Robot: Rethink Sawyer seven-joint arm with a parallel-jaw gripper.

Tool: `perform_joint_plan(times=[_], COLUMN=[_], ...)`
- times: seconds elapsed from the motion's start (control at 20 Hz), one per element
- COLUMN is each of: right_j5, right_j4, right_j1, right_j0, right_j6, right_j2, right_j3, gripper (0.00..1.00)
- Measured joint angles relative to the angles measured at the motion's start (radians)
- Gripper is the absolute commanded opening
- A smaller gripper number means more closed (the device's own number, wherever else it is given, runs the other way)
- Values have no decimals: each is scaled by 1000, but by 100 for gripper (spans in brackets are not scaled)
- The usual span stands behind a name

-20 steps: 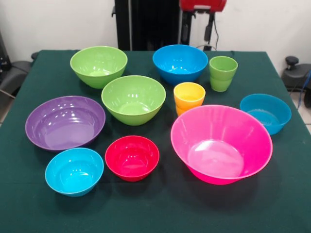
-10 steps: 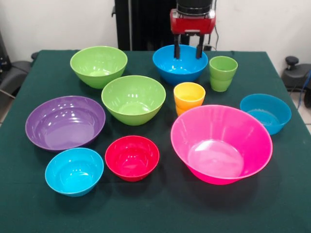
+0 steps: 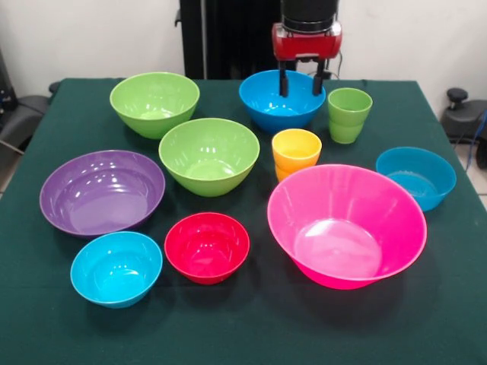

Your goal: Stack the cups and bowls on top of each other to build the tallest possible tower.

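In the front view, the arm drops in at twelve o'clock; its hand (image 3: pixel 302 84) hangs fingers apart, empty, above the far blue bowl (image 3: pixel 281 99), with the light green cup (image 3: pixel 349 115) at its three o'clock on the counter (image 3: pixel 251 327).

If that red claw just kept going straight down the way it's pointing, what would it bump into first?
Most likely the blue bowl. The gripper points down with its fingers apart, and its tips show in front of the bowl's far rim. Depth is hard to judge from this one view, so it might instead land just behind it.
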Motion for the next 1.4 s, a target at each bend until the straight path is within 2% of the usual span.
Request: perform_joint_plan(times=[1.4], right_j5=[-38], right_j4=[0], right_j1=[58], right_j0=[14], right_j6=[0], right_j2=[4], right_j3=[-1], gripper=[100])
